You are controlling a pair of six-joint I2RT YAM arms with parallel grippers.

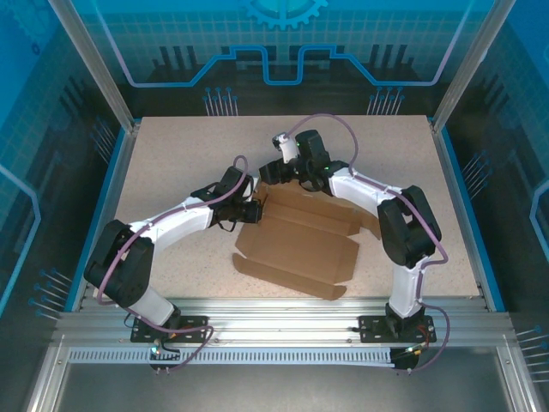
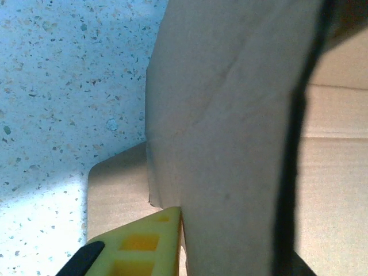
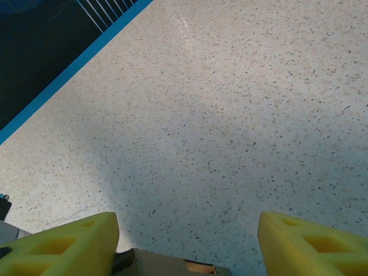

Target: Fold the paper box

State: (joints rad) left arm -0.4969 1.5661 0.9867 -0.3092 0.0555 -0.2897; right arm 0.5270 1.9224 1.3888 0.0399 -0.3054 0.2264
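Raised flap of paper box (image 2: 230,144) touching left claw (image 1: 256,209) screens table (image 2: 57,86).

The top camera sits high up, above and behind the arms (image 1: 180,219), and looks down and forward. It is far off, so it sees the whole desk (image 1: 171,154), the box (image 1: 296,245), the left tool (image 1: 253,209) and the right tool (image 1: 274,172). The left wrist camera sits just behind the left tool and looks past its yellow finger (image 2: 144,241). It is very near the box, right in front of the tool. The right wrist camera looks out between the right tool's fingers (image 3: 63,241) at the desk ahead, quite near. All three views share the desk and box.
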